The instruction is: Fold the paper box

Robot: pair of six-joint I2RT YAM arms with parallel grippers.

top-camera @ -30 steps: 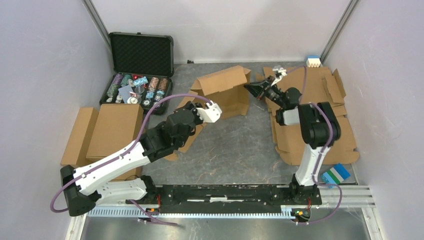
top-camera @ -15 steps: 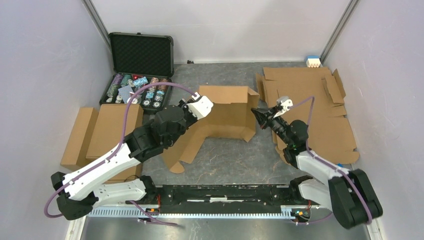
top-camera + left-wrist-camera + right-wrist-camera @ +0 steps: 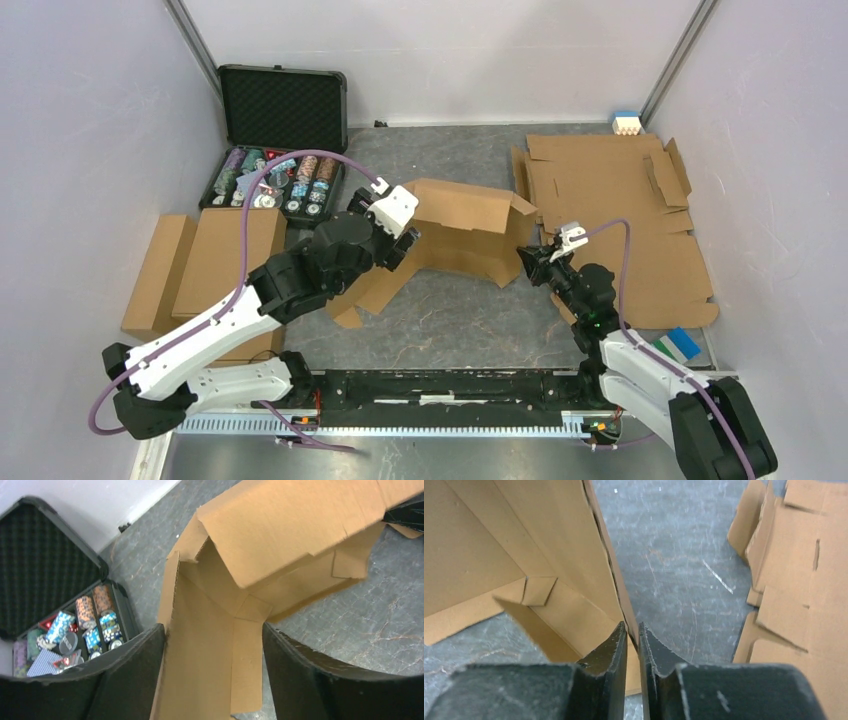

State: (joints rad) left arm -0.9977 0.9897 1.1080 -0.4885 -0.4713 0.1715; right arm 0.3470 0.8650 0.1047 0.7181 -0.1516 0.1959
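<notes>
Paper box (image 3: 465,240): a half-erected brown cardboard shell lying tilted at the middle of the table (image 3: 470,310), between the two arms, with one long panel trailing toward the left arm; over the last second it has been drawn from the far middle toward the near edge and has tipped lower.

Left gripper (image 3: 212,645): fingers now spread wide, having been pressed together a moment ago; the trailing panel lies between them unpinched; judged a release, so the box is held on one side only.

Right gripper (image 3: 632,627): fingers pressed nearly together, pinching the edge of the box's right end wall; its arm has folded low.

The fold is judged early, with walls partly raised and flaps untucked; the left claw probably needs a fresh hold.

Flat sheets (image 3: 620,200): spread at far right, untouched.

Containers: the box's interior shows nothing inside; the black case (image 3: 283,105) at far left stands with its lid open, its tray holding rows of poker chips (image 3: 300,175) and a few cards (image 3: 42,662).
</notes>
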